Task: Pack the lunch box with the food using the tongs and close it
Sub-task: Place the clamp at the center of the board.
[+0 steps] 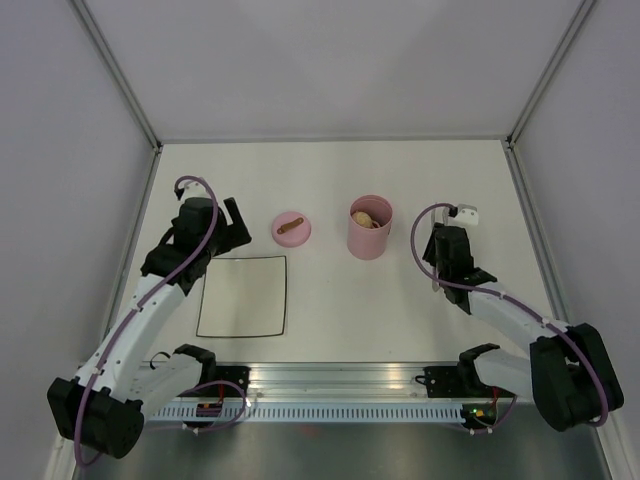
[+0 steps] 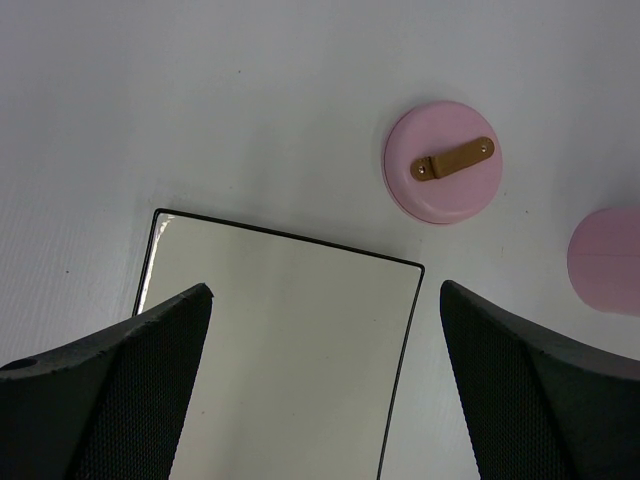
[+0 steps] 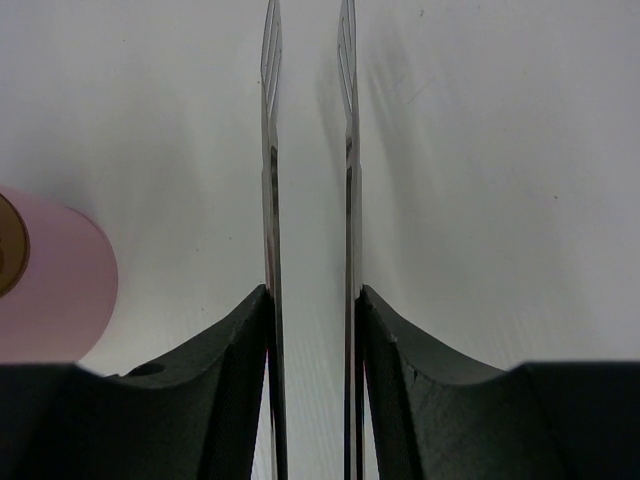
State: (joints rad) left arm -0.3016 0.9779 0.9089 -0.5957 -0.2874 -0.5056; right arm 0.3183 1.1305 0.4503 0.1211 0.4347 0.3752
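A white plate [image 1: 242,296] lies near the front-left corner of the table [image 1: 330,180]. The left gripper [image 2: 325,290] is wide open and empty. The pink lunch box [image 1: 369,238] stands uncovered mid-table, with its lid [image 1: 291,228] flat beside it toward the left edge. The right gripper [image 3: 312,300] clamps the tongs [image 3: 271,200] near the right edge. Beige food [image 1: 364,217] sits inside the box.

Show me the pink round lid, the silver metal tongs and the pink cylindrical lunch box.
pink round lid [image 2: 442,160]: left wrist view, brown handle's middle.
silver metal tongs [image 3: 271,220]: right wrist view, one slim arm.
pink cylindrical lunch box [image 1: 368,243]: top external view, side wall.
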